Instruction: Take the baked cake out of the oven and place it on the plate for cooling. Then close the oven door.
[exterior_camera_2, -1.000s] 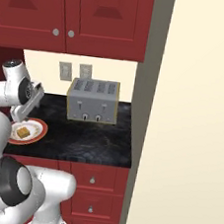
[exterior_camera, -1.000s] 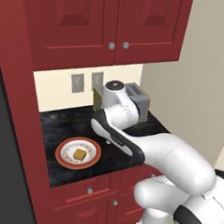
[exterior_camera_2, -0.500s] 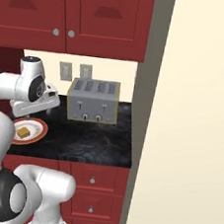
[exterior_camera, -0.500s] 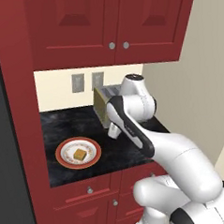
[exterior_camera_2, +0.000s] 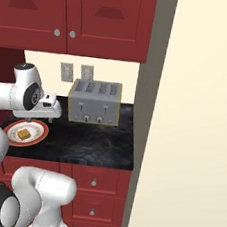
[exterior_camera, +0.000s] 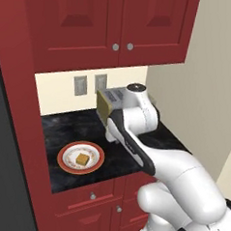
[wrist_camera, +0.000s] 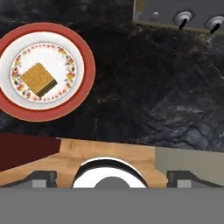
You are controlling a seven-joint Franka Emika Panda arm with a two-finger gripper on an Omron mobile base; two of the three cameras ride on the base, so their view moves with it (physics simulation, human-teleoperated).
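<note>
A square brown cake [wrist_camera: 39, 79] lies in the middle of a white plate with a red rim [wrist_camera: 85, 83] on the black counter. The same cake [exterior_camera: 82, 159] and plate [exterior_camera: 66, 164] sit at the counter's front left; from the right base they are the cake [exterior_camera_2: 23, 133] on the plate [exterior_camera_2: 38, 137]. My gripper [wrist_camera: 111, 177] hangs open and empty above the counter, to the right of the plate, pointing down. It shows in front of the toaster [exterior_camera: 110, 136] and beside the plate [exterior_camera_2: 43, 117]. The oven and the oven door are out of view.
A silver toaster [exterior_camera_2: 94, 102] stands at the back of the counter, its two levers [wrist_camera: 183, 19] near my hand. Red cabinets [exterior_camera: 118, 25] hang overhead. Drawers [exterior_camera_2: 94, 182] sit below. A beige wall [exterior_camera_2: 195, 120] ends the counter on the right.
The arm has swung right, from near the plate toward the toaster. The cake stays on the plate and the jaws stay open.
</note>
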